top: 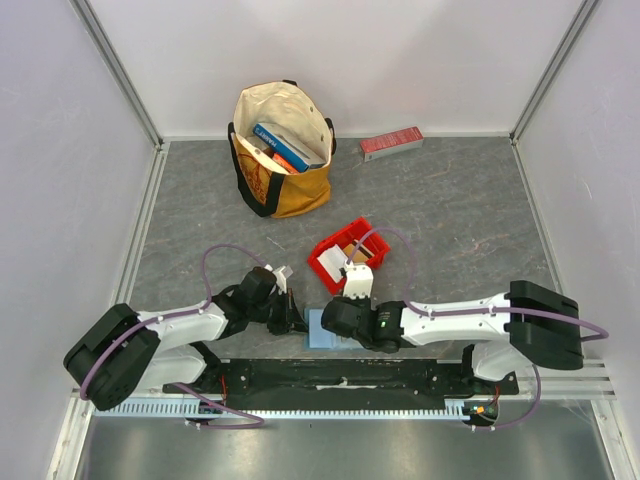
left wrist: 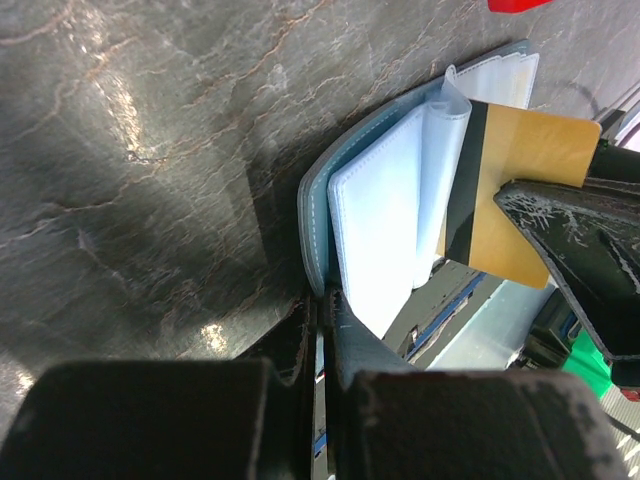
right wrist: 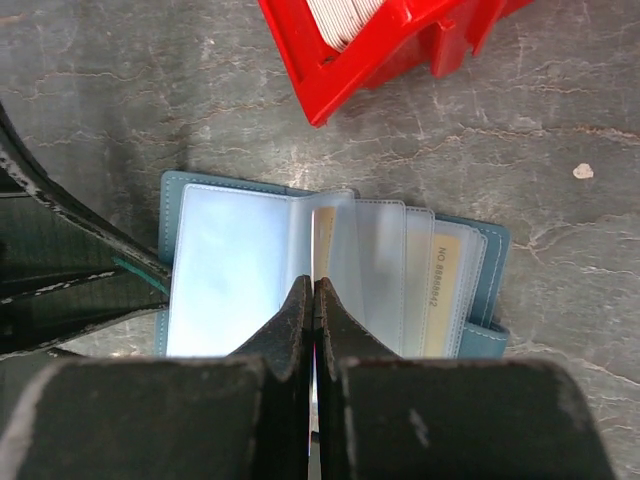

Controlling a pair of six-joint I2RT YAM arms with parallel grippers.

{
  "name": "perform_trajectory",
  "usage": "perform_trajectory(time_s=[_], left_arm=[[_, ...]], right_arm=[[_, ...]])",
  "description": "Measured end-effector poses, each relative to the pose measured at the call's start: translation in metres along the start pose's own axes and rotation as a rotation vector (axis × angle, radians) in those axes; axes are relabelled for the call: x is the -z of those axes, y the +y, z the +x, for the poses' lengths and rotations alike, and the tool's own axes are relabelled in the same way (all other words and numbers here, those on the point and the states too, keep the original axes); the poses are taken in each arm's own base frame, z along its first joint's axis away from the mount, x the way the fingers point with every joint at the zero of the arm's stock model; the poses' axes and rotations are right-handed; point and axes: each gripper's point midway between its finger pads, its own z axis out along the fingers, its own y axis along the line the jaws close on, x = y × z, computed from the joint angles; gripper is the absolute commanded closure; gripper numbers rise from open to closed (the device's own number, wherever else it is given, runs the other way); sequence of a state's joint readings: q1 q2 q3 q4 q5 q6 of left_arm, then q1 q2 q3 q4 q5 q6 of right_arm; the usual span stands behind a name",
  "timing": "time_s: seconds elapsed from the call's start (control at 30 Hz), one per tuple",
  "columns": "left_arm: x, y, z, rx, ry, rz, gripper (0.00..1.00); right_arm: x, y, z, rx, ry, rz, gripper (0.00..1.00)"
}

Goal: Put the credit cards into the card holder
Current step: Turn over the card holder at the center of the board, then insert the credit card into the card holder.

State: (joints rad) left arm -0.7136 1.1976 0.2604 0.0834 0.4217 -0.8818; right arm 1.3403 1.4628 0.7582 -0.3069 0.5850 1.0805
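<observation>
Overhead, the card holder [top: 322, 332] lies open at about six o'clock of the red bin [top: 325, 265], between both grippers. Left wrist: the left gripper [left wrist: 322, 330] is clenched on the holder's edge (the teal cover). Right wrist: the right gripper [right wrist: 315, 310] pinches a tan card [right wrist: 320, 232] among the clear sleeves [right wrist: 385, 260].

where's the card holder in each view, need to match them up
top external: card holder low centre, just below the red bin.
left wrist: holder centre right, open, tan credit card at its sleeves; bin a sliver at the top edge.
right wrist: holder centre, lying open; bin above it.
shared landmark: the red bin.
</observation>
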Motion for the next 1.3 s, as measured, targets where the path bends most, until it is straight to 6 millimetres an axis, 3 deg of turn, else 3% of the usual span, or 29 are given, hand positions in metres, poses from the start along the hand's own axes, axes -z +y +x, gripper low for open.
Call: perform_trajectory(time_s=[0.1,0.33,0.47,0.6,0.7,0.9,1.3], left_arm=[[0.0,0.0,0.0,0.0,-0.001,0.001,0.98],[-0.002,-0.002,-0.001,-0.004,0.001,0.012,0.98],[-0.003,-0.003,-0.001,-0.005,0.001,0.016,0.98],[-0.003,-0.003,-0.001,-0.006,0.001,0.017,0.98],[-0.003,-0.003,-0.002,-0.006,-0.001,0.017,0.98],[-0.002,-0.003,-0.002,-0.006,-0.003,0.014,0.98],[-0.002,-0.002,-0.002,-0.006,-0.003,0.014,0.98]], right_arm=[[0.005,0.008,-0.005,-0.007,-0.008,-0.042,1.0],[0.035,0.068,-0.021,-0.054,-0.006,-0.323,1.0],[0.039,0.075,-0.023,-0.048,-0.007,-0.355,1.0],[0.044,0.047,-0.036,-0.071,-0.058,-0.258,1.0],[0.049,0.012,-0.045,-0.112,-0.091,-0.178,1.0],[0.042,-0.046,-0.029,-0.122,-0.072,-0.036,1.0],[0.028,-0.066,-0.005,-0.086,-0.022,0.046,1.0]])
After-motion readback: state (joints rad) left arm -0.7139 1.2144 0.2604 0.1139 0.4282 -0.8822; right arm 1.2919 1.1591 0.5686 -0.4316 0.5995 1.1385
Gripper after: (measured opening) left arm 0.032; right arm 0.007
